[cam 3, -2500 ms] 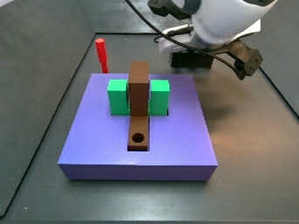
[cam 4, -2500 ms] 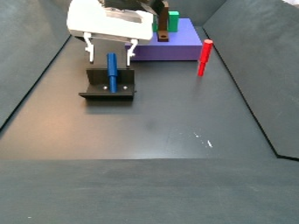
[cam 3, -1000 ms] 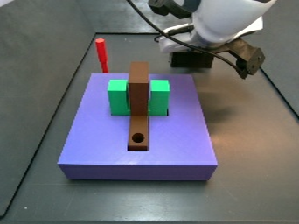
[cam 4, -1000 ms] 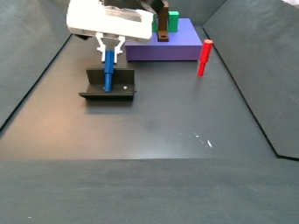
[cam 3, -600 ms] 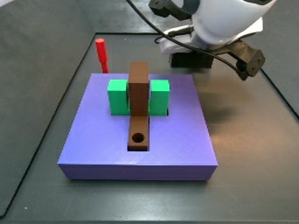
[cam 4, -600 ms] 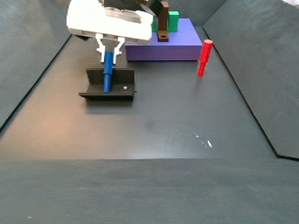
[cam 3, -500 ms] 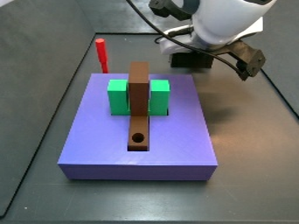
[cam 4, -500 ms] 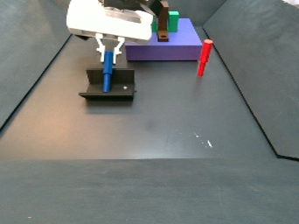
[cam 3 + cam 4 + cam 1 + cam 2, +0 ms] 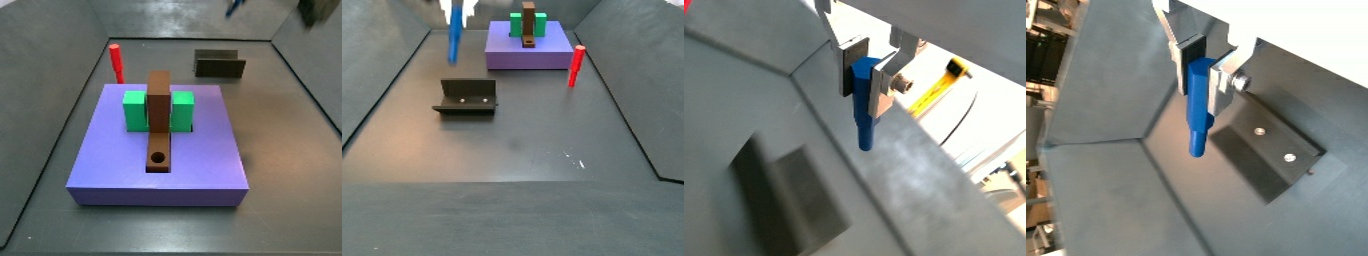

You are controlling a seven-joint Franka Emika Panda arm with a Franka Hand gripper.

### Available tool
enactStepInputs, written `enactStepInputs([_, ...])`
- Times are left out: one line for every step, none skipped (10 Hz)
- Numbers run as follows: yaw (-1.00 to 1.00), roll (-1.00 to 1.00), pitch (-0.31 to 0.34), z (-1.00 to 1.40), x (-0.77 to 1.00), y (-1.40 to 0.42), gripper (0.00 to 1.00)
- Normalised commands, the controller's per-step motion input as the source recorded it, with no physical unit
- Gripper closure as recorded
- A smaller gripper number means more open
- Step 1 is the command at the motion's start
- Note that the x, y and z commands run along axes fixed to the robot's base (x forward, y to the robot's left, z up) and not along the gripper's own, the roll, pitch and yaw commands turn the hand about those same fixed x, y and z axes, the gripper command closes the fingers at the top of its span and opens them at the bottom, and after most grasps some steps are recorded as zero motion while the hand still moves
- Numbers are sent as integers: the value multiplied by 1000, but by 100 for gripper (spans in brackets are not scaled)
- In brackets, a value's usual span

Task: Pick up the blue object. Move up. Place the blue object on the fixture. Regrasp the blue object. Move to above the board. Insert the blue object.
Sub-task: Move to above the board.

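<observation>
My gripper (image 9: 867,72) is shut on the upper end of the blue object (image 9: 863,112), a slim deep-blue peg that hangs straight down from the fingers in both wrist views (image 9: 1199,110). In a side view the gripper (image 9: 454,6) sits at the top edge, holding the blue object (image 9: 454,40) high above the floor. The fixture (image 9: 466,97) stands empty below it and also shows in a wrist view (image 9: 1269,152) and a side view (image 9: 221,65). The periwinkle board (image 9: 201,165) carries a brown bar (image 9: 159,115) with a round hole.
A red peg (image 9: 116,62) stands upright beside the board's far corner; it also shows in a side view (image 9: 576,65). Green blocks (image 9: 135,110) flank the brown bar. Dark walls enclose the grey floor.
The gripper closed on the blue peg standing on the fixture, then rose straight up with it. The fixture is now empty and the arm has left one side view.
</observation>
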Motion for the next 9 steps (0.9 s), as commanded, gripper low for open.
enactStepInputs([22,13,68,1400,-25,-33,100])
enactStepInputs([27,-14,63,1400,-16,-13,100])
enactStepInputs([29,-21,58,960,-10,-20,100])
enactStepInputs([35,-8,57,663,-3,-19,100])
enactStepInputs([45,14,61,278,32,-23,100])
enactStepInputs([46,6,65,212,38,-24,100])
enactStepInputs([-286,-1000,160,305,-1033,-1400,100])
enactStepInputs([-281,-1000,151,302,-1080,-1400,100])
enactStepInputs([-273,-1000,148,307,-1140,-1400,100])
